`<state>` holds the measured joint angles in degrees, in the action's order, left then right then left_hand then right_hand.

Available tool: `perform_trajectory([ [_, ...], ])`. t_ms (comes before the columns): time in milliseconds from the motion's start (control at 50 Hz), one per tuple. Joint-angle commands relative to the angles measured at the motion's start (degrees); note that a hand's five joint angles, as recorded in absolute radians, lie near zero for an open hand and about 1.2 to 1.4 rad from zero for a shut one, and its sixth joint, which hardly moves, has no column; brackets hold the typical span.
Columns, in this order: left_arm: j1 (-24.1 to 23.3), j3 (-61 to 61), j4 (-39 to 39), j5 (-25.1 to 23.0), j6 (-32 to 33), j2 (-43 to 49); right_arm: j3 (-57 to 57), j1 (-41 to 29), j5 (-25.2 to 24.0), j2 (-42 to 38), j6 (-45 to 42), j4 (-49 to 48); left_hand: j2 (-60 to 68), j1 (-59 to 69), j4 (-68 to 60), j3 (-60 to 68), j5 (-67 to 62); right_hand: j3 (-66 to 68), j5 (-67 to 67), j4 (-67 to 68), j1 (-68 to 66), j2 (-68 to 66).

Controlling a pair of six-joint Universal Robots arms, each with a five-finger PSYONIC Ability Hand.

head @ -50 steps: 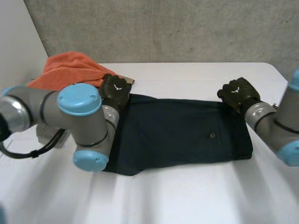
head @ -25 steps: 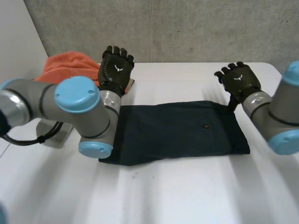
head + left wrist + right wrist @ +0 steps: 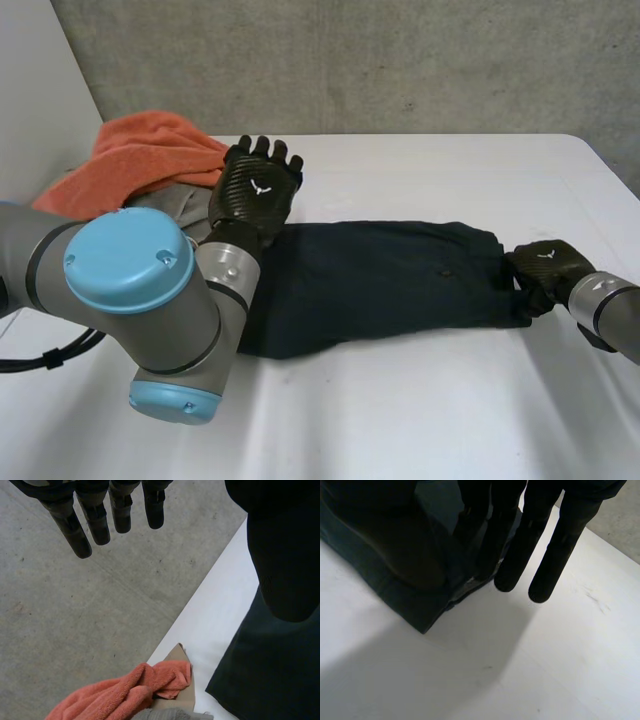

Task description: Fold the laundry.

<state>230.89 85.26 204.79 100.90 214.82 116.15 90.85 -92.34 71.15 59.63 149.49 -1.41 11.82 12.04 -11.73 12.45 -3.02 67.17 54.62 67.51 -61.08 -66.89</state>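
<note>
A dark navy garment (image 3: 380, 280) lies folded lengthwise across the middle of the white table (image 3: 420, 400). My left hand (image 3: 255, 190) is raised above the garment's left end, fingers (image 3: 95, 515) straight and apart, open and holding nothing. The garment's left end (image 3: 270, 680) lies below its palm. My right hand (image 3: 545, 268) sits low on the table at the garment's right end. There its thumb and inner fingers pinch the bunched near corner of the cloth (image 3: 415, 610), while two outer fingers (image 3: 550, 545) reach straight out over bare table.
An orange towel (image 3: 140, 155) is heaped at the table's back left on a grey cloth (image 3: 180, 205), close behind my left hand. A tan piece (image 3: 182, 690) pokes out beside the towel. A concrete wall stands behind the table.
My left hand let go of the garment's far left corner, opened and rose. My right hand opened, then dropped to the right end and closed on it. The garment now lies narrower.
</note>
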Motion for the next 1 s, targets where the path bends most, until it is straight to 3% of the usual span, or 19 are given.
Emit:
perform_trajectory([
  [20, -0.8, -0.2, 0.0, 0.3, 0.2, -0.9, 2.8, 3.5, 1.2, 7.7, 0.2, -4.7, -1.8, -2.0, 1.7, -2.4, 3.0, 12.8, 15.4, 12.5, -18.9, -13.1],
  [140, -0.9, 0.4, 0.0, 0.2, 0.2, -2.9, 3.2, 9.0, 0.6, 11.6, -1.6, -4.3, -1.8, -2.0, 1.7, -2.4, 3.0, 12.8, 15.4, 12.5, -18.9, -13.1],
  [340, -0.3, 3.5, 0.0, 0.2, -0.2, -5.5, 1.5, 8.5, 0.0, 12.4, -9.8, -4.7, -1.8, -2.0, 1.7, -2.4, 3.0, 12.8, 15.4, 12.5, -18.9, -13.1],
  [420, -0.2, 3.9, -0.1, 0.3, -1.0, -6.2, -0.2, -1.8, -3.0, 14.2, -8.7, -5.5, -1.8, -2.0, 1.7, -2.4, 3.0, 12.8, 15.4, 12.5, -18.9, -13.1],
  [520, -0.2, 4.6, -0.1, 0.3, -2.4, -7.5, -0.3, -16.1, -12.6, 14.2, -7.3, -7.7, -1.8, -2.0, 1.7, -2.4, 3.0, 12.8, 15.4, 12.5, -18.9, -13.1],
  [600, -0.2, 5.7, 0.0, 0.3, -3.4, -8.6, -0.2, -22.1, -17.5, 11.4, -6.9, -7.4, -1.8, -2.0, 1.7, -2.4, 3.0, 12.8, 15.4, 12.5, -18.9, -13.1],
  [700, -0.2, 6.9, 0.0, 0.3, -3.4, -9.2, -2.0, -28.7, -18.7, 3.4, -7.2, -7.3, -1.8, -2.0, 1.7, -2.4, 3.0, 12.8, 15.4, 12.5, -18.9, -13.1],
  [820, 0.8, 7.8, 0.2, 0.2, -3.4, -9.1, -5.5, -33.1, -16.7, 0.5, -4.4, -7.5, -1.8, -2.0, 1.7, -2.4, 3.0, 12.8, 15.4, 12.5, -18.9, -13.1],
  [880, 1.8, 7.3, 0.5, 0.1, -3.7, -9.0, -6.0, -33.0, -16.3, 0.7, 0.2, -8.1, -1.8, -2.0, 1.7, -2.4, 3.0, -24.0, -21.4, -24.3, 17.9, 23.7],
  [900, 1.8, 7.0, 0.5, 0.1, -3.9, -9.0, -6.2, -32.8, -16.0, 1.3, 4.5, -8.3, -1.8, -2.0, 1.7, -2.4, 3.0, -46.6, -44.0, -46.9, 40.5, 46.3],
  [1000, 2.0, 4.1, 0.6, 0.3, -6.3, -8.7, -6.3, -32.1, -12.4, 5.7, 16.7, -8.8, -1.8, -2.0, 1.7, -2.4, 3.0, -57.2, -54.6, -57.5, 51.1, 56.9],
])
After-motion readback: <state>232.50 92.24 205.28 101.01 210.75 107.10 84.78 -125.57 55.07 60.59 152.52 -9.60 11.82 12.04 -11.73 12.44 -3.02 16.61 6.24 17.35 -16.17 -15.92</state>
